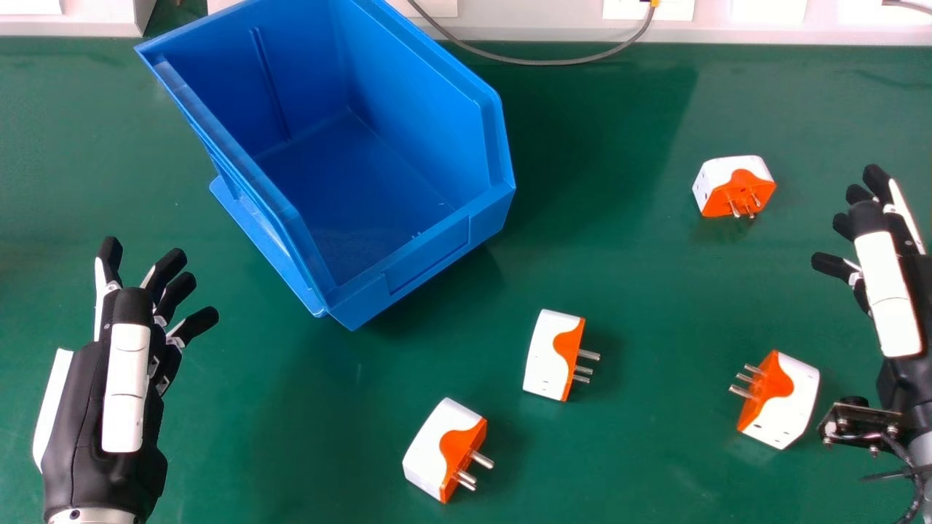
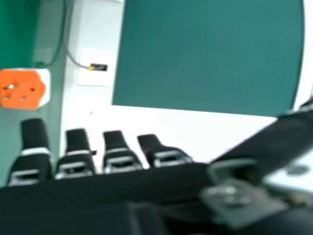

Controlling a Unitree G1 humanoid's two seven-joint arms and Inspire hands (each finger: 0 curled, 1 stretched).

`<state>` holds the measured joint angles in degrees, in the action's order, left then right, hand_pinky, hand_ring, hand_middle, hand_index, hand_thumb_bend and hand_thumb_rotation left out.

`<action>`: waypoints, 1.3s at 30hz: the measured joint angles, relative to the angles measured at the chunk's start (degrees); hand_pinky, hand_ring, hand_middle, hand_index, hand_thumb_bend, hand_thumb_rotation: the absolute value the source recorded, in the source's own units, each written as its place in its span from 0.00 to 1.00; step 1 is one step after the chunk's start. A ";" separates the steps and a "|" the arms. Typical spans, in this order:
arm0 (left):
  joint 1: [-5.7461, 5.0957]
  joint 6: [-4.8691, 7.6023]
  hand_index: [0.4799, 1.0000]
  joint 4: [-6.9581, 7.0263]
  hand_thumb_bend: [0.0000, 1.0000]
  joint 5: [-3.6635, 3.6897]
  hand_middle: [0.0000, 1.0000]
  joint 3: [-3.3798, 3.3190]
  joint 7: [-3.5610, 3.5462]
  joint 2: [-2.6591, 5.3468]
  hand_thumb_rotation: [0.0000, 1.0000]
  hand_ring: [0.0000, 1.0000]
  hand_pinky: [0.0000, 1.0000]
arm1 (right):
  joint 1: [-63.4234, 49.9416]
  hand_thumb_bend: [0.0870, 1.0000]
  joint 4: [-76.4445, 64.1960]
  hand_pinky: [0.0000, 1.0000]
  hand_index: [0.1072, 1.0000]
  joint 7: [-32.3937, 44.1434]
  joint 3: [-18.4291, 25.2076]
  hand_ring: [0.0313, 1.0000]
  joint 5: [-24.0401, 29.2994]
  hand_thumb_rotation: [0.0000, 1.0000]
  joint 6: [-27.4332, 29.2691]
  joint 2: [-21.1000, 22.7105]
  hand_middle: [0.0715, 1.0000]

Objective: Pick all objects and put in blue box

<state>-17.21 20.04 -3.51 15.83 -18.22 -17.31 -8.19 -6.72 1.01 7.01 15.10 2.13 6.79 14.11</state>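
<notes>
Head view shows four white adapters (image 1: 544, 354), their pronged faces orange — left hand (image 1: 80, 415) and right hand (image 1: 888, 291) both wide.

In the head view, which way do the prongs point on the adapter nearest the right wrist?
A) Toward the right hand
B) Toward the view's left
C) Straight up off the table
B: the prongs stick out leftward from the orange face, with the adapter's white body on the right.

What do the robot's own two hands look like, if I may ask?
The left hand is black and white, with slim, black-tipped fingers. The right hand matches, with a metal bracket and dark cables at its wrist.
</notes>
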 measured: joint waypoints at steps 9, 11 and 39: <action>-0.65 -0.01 1.00 0.60 0.85 -0.04 0.94 -0.02 0.05 0.00 0.93 0.93 0.85 | -0.52 0.64 -4.22 0.77 0.94 -1.37 -0.03 0.91 0.03 1.00 -6.39 -0.30 0.92; -0.82 -0.01 1.00 0.61 0.85 -0.03 0.94 -0.09 0.06 0.00 0.93 0.93 0.85 | -0.92 0.66 -5.59 0.77 0.94 -1.73 -0.03 0.91 0.02 1.00 -7.56 -0.37 0.92; -4.80 2.93 1.00 1.96 0.84 -0.46 0.98 0.38 0.58 1.44 0.96 0.97 0.90 | 2.49 0.83 -12.76 0.86 0.96 3.85 -14.54 0.95 -39.70 0.73 -21.30 15.00 0.98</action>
<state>-22.02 22.98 -1.55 15.37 -17.84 -16.74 -6.75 -4.23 -11.75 10.86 0.57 -37.58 -14.51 29.11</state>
